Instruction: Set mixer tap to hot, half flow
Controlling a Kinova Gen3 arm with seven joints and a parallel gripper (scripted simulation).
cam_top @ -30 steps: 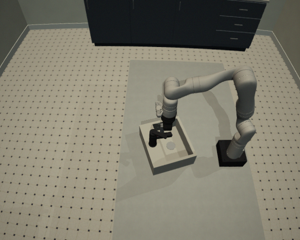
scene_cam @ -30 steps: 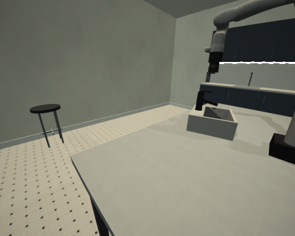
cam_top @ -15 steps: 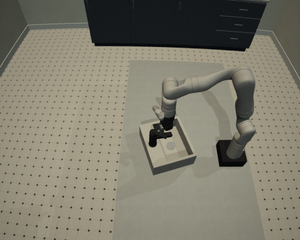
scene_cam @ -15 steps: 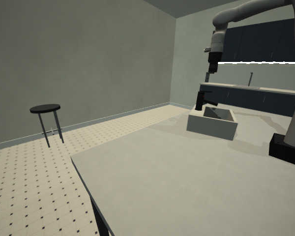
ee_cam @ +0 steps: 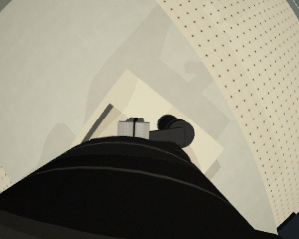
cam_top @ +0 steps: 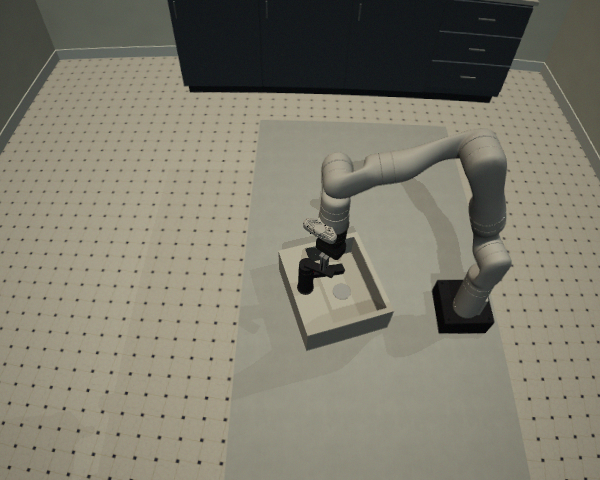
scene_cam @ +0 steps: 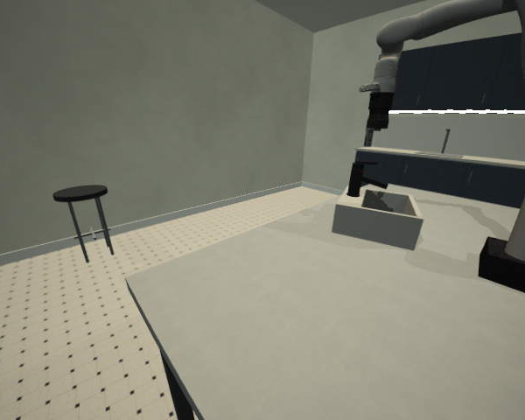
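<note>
The black mixer tap [cam_top: 305, 281] [scene_cam: 354, 180] [ee_cam: 188, 133] stands on the left rim of the pale sink basin [cam_top: 349, 330] [scene_cam: 374, 223] [ee_cam: 204, 144]. Its flat lever [scene_cam: 367, 163] looks about level and reaches out over the basin, above the lower, sloping spout [scene_cam: 375, 183] [cam_top: 339, 269]. No red or blue dot is visible on the tap. My gripper [cam_top: 324, 267] [scene_cam: 367, 144] [ee_cam: 136, 126] is shut and empty, pointing down. In the exterior view a gap shows between its fingertips and the lever. The wrist view hides part of the lever.
A round drain [cam_top: 341, 291] lies in the basin floor. The arm's black base [cam_top: 463, 325] [scene_cam: 502, 271] stands to the basin's right on the table. A stool [scene_cam: 80, 193] and dark cabinets [cam_top: 305, 46] stand away from the table.
</note>
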